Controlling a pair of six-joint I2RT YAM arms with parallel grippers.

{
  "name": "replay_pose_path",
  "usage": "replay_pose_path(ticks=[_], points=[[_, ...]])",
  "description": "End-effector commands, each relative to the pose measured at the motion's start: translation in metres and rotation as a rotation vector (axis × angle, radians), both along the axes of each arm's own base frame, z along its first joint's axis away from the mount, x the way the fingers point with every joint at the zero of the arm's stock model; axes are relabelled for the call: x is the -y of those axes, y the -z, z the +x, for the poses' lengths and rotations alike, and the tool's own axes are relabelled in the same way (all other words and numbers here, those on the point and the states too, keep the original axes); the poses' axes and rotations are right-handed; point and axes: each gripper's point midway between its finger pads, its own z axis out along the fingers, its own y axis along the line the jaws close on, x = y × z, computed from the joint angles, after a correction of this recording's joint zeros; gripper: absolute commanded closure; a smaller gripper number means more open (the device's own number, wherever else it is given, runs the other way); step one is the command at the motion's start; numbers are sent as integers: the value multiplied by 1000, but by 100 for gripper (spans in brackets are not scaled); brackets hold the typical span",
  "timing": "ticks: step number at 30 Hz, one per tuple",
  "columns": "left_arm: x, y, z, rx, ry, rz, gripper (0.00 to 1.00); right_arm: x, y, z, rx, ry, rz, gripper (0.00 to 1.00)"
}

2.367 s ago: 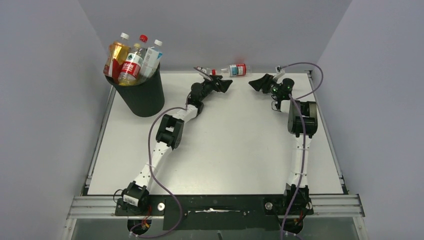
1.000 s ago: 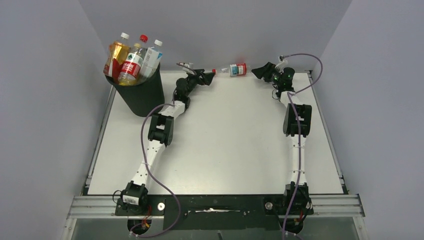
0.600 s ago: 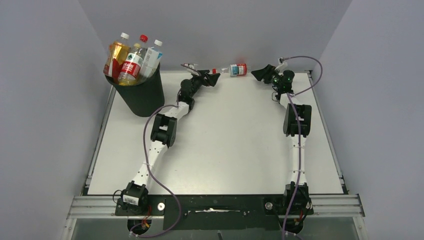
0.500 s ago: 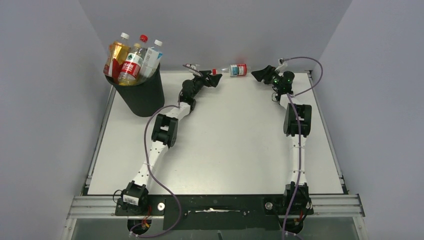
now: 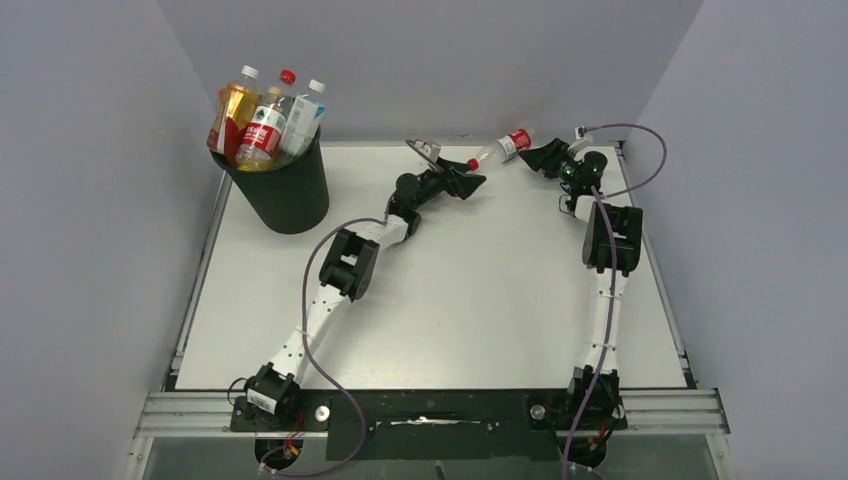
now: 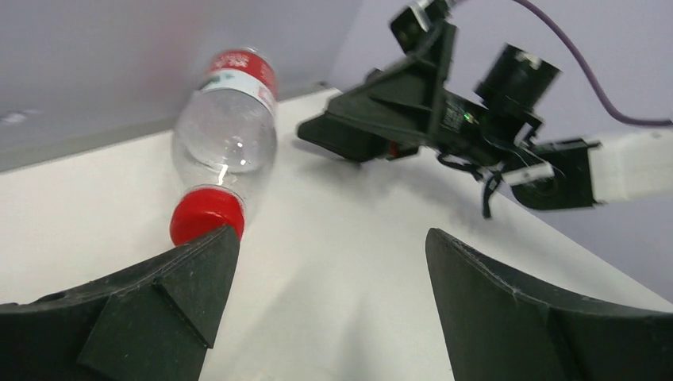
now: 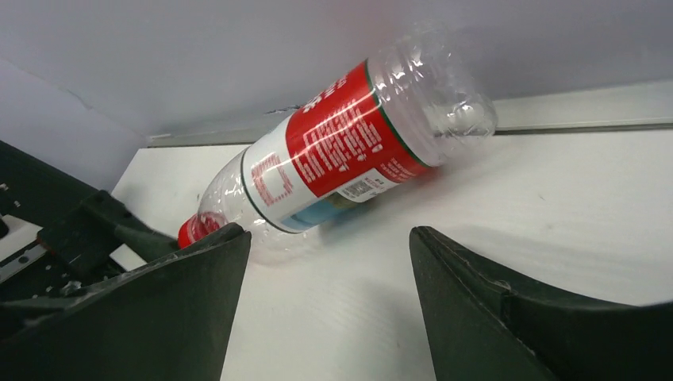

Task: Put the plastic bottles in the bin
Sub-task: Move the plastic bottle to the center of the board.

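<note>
Red-label bottle (image 7: 349,151) lies sideways at the desk's (image 5: 450,290) far edge, cap seemingly touching a finger of the left pincer (image 6: 329,238). That and the right pincer (image 7: 325,238) both released, flanking it. Four bottles (image 5: 265,120) stand in the bin (image 5: 290,200), far left corner.

Pretty clearly a robotics lab test cell, not anyone's house. The white table (image 5: 480,300) is boxed in on three sides by plain grey panels (image 5: 90,200), like a little booth. An aluminium rail (image 5: 680,405) runs along the near edge, with the left arm (image 5: 345,265) and the right arm (image 5: 608,240) bolted on side by side, and purple cables (image 5: 661,155) loop loose off both of them.
</note>
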Motion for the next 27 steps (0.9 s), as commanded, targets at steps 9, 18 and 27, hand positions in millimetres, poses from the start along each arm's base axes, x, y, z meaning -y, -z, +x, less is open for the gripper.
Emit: replay_pose_path(ticks=[9, 18, 27], points=[[-51, -103, -49, 100, 201, -78, 14, 24, -53, -9, -3, 62, -50, 21], [-20, -80, 8, 44, 111, 61, 5, 3, -51, 3, -128, 68, -130, 13], [-11, -55, 9, 25, 72, 92, 3, -4, -46, 17, -197, 82, -133, 10]])
